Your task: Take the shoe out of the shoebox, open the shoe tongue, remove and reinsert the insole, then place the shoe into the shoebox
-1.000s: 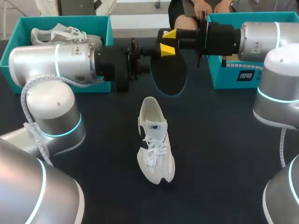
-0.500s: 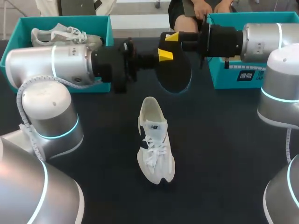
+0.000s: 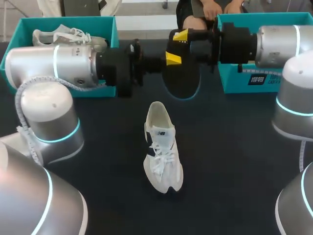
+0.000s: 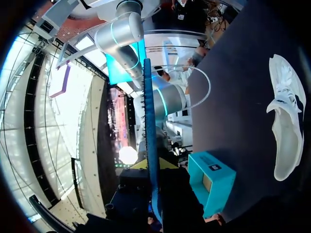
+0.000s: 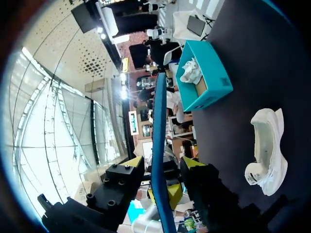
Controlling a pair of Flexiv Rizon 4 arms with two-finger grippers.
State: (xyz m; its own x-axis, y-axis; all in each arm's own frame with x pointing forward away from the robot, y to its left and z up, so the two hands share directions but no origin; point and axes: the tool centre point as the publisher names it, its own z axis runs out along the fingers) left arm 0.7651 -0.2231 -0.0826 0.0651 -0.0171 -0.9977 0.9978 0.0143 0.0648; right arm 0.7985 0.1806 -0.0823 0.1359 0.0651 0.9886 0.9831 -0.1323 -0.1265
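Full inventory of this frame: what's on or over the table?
shoe: 1, white, table middle, laced
second shoe: 1, white, inside left box
left box: 1, teal, far left corner
right box: 1, teal, far right corner
insole: 1, dark with blue edge, aloft beyond the shoe
table: 1, dark
left gripper: 1, yellow tips, apparently shut on insole
right gripper: 1, yellow tips, open, fingers either side of insole

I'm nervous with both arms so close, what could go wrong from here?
The insole hangs in midair in the left end effector; it could slip and drop. The right end effector sits close beside it, so the two might collide. The shoe stands unheld on the table and may tip during reinsertion.
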